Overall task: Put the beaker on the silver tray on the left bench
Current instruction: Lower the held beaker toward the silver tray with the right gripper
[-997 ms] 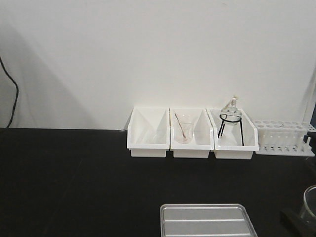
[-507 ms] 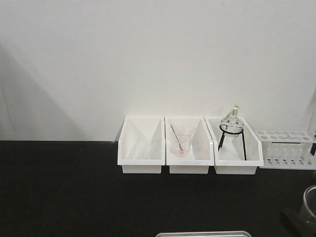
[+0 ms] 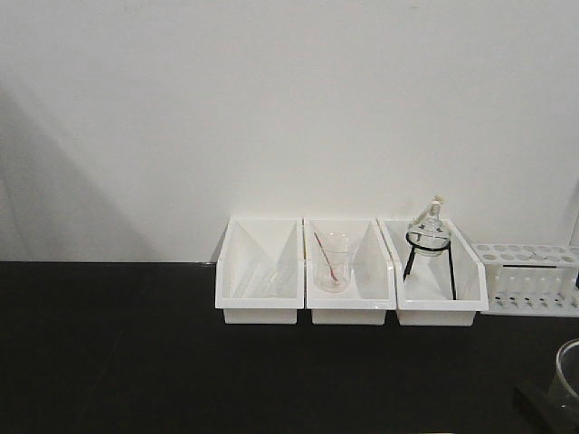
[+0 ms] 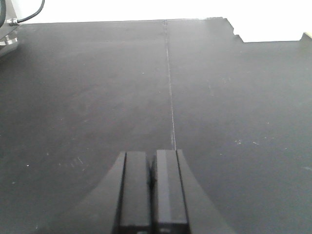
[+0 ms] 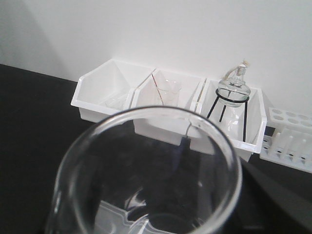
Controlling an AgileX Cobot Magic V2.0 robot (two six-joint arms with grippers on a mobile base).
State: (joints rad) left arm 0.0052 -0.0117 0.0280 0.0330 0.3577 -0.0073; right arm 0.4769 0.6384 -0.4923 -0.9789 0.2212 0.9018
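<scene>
The clear glass beaker fills the right wrist view, its round rim close to the lens. It is empty and held above the black left bench. In the front view the beaker shows at the right edge, with my right gripper shut on it from below. A pale grey shape with a low rim, the silver tray, shows through the beaker's glass under it. The tray is out of the front view. My left gripper is shut on nothing, low over the bare bench top.
Three white bins stand against the back wall. The middle one holds a conical glass with a red rod. The right one holds a round flask on a black stand. A white test tube rack sits right of them.
The front view has shifted: the bins have dropped and come closer, and the silver tray has slid out past the bottom edge. The beaker stays at the right edge, still held.
</scene>
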